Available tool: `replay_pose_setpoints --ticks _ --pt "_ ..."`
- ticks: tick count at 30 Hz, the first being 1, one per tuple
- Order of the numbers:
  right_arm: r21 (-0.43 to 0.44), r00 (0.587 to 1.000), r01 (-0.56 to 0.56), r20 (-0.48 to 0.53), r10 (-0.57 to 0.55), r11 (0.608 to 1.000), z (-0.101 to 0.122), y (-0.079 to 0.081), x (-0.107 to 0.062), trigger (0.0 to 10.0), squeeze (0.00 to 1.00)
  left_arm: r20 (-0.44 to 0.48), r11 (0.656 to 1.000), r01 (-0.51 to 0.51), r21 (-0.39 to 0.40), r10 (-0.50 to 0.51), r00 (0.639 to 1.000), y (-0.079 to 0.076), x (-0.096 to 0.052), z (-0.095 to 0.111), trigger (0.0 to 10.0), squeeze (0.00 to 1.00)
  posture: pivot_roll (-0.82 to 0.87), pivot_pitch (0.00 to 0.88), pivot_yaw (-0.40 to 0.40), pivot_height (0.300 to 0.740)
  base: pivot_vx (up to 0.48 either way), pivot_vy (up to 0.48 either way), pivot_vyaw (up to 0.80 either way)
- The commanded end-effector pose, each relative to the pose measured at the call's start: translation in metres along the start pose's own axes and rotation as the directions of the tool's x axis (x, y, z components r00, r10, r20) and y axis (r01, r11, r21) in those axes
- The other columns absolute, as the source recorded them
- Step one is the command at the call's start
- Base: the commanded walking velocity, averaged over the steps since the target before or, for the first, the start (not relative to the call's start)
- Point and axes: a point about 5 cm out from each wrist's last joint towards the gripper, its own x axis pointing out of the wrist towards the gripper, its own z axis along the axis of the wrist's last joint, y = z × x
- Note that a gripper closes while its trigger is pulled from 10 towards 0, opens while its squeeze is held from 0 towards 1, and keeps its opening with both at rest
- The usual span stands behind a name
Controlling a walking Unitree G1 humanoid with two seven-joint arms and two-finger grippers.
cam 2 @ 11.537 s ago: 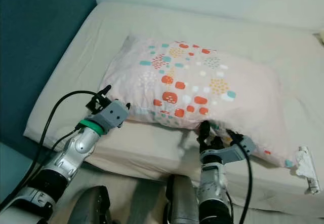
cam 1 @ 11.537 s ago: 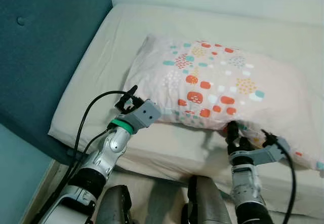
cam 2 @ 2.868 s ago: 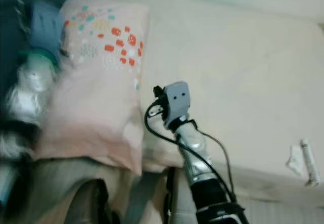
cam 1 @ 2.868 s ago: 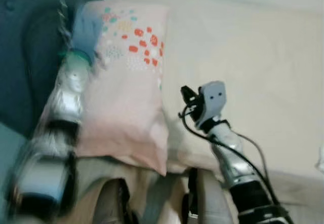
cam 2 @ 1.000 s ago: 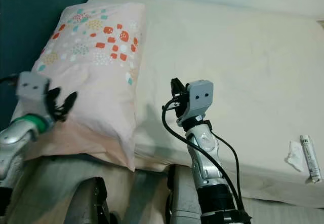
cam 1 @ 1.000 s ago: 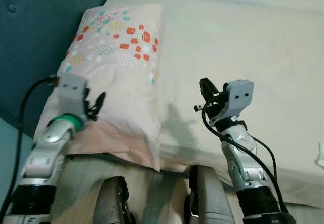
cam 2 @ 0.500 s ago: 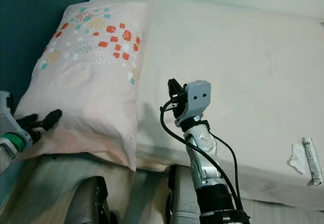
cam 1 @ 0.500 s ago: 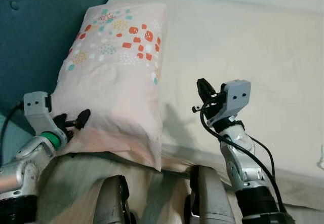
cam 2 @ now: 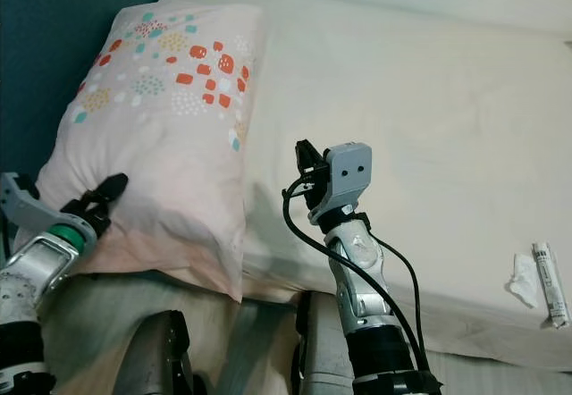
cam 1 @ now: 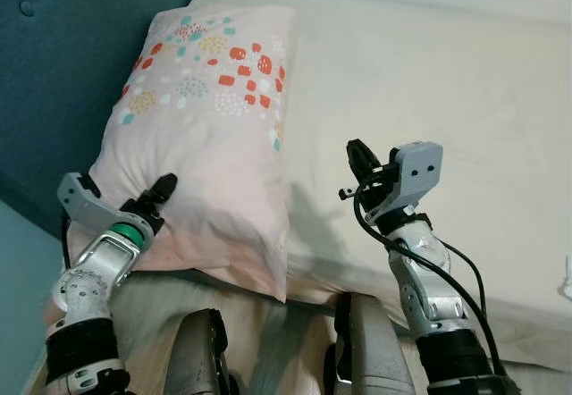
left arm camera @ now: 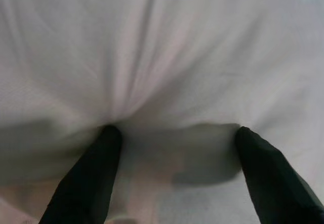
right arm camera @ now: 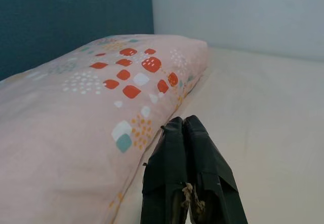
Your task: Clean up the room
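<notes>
Left gripper [cam 1: 159, 191], fingers spread and empty, has swung back onto the near end of the pale pink spotted fabric pillow [cam 1: 206, 118], now lying along the teal padded headboard [cam 1: 71, 64]. Left wrist view: black fingertips [left arm camera: 104, 138] dent the fabric. Right wrist view: right gripper [right arm camera: 188, 127] closed, empty, pillow beside it; placement looks unfinished.

The small white tube [cam 2: 544, 281] near the bed [cam 2: 465, 127] edge is too small to identify
</notes>
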Motion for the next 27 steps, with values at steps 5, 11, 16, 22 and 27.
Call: replay_pose_setpoints --ticks 5,11,16,22,27 --pt "0.011 1.000 0.001 -0.017 -0.001 1.000 -0.004 0.001 -0.003 10.0 0.00 -0.089 0.990 -0.139 -0.010 0.137 0.987 0.007 0.009 -0.021 10.0 0.00 0.00 0.168 0.045 0.585 0.000 0.000 0.00" --pt "0.009 1.000 -0.005 -0.014 0.006 1.000 -0.003 0.001 -0.001 10.0 0.00 -0.080 0.977 -0.209 -0.032 0.206 0.975 -0.006 0.027 -0.024 0.0 0.00 -0.01 0.159 0.044 0.585 0.000 0.000 0.00" --pt "0.004 1.000 -0.002 -0.010 0.002 1.000 -0.002 0.000 -0.002 10.0 0.00 -0.012 0.968 -0.248 -0.029 0.247 0.969 -0.016 0.035 -0.012 0.0 0.00 -0.02 0.155 0.048 0.585 0.000 0.000 0.00" --pt "0.000 1.000 0.002 -0.011 -0.002 1.000 -0.002 -0.002 -0.004 10.0 0.00 0.104 0.968 -0.252 -0.007 0.251 0.962 -0.023 0.035 0.000 0.0 0.00 -0.02 0.158 0.046 0.585 0.000 0.000 0.00" --pt "0.000 1.000 -0.008 -0.006 0.008 1.000 -0.001 0.000 0.000 10.0 0.00 0.291 0.973 -0.096 0.209 0.031 0.956 -0.068 0.041 0.021 0.0 0.00 -0.01 0.161 0.037 0.585 0.000 0.000 0.00"
